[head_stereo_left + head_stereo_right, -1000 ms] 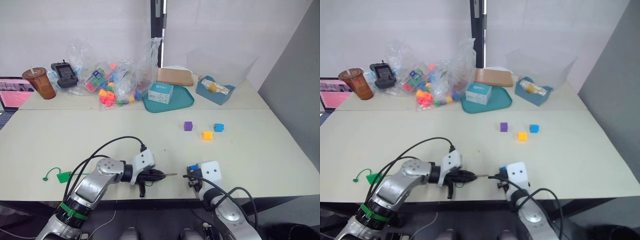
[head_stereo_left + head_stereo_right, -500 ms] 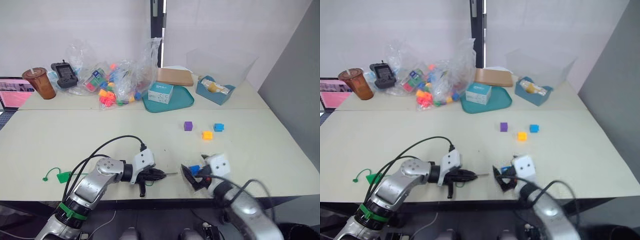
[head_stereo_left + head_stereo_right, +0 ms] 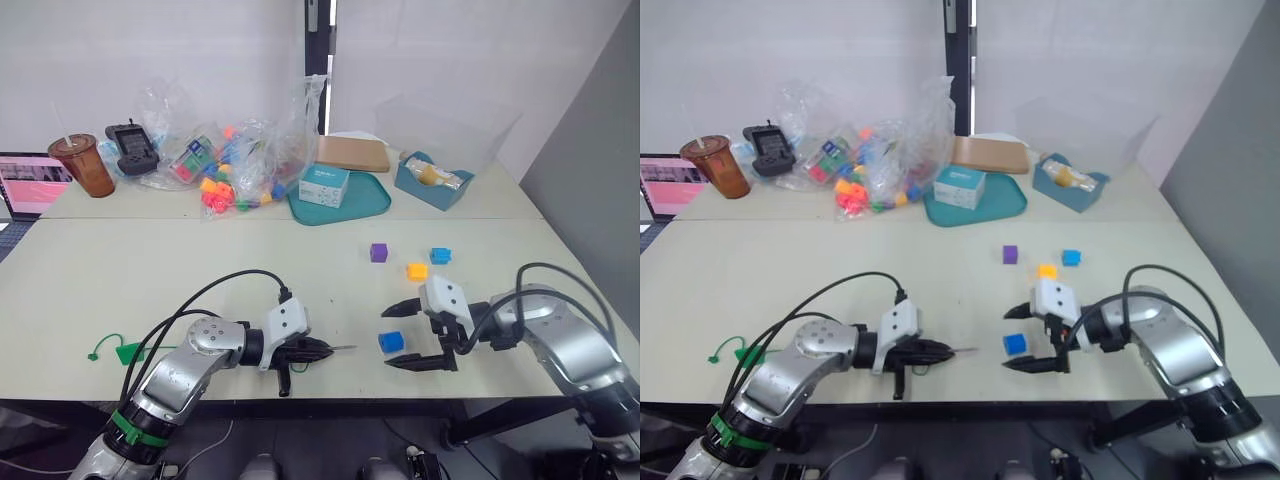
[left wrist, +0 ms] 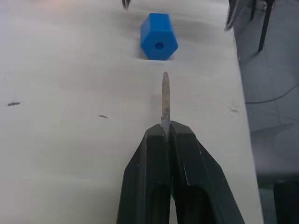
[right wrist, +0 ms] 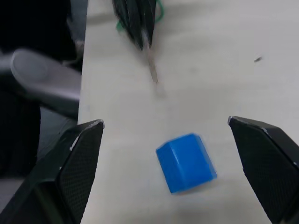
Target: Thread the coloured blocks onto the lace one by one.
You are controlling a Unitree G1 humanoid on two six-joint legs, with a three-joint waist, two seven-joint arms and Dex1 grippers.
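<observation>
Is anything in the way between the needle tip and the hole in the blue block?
No, nothing visible. The left gripper pinches the lace's needle tip, which points at the hole in the blue block across bare table. The right gripper stands open around the block.

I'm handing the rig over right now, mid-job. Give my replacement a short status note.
Left end effector: shut on the lace's needle tip, aimed at the near blue block.
Right end effector: open, fingers either side of that block, not touching it.
Lace tab lies by the left arm.
Purple, orange-yellow and the other blue block sit loose further back.
No threaded block visible; these four still to go.
</observation>
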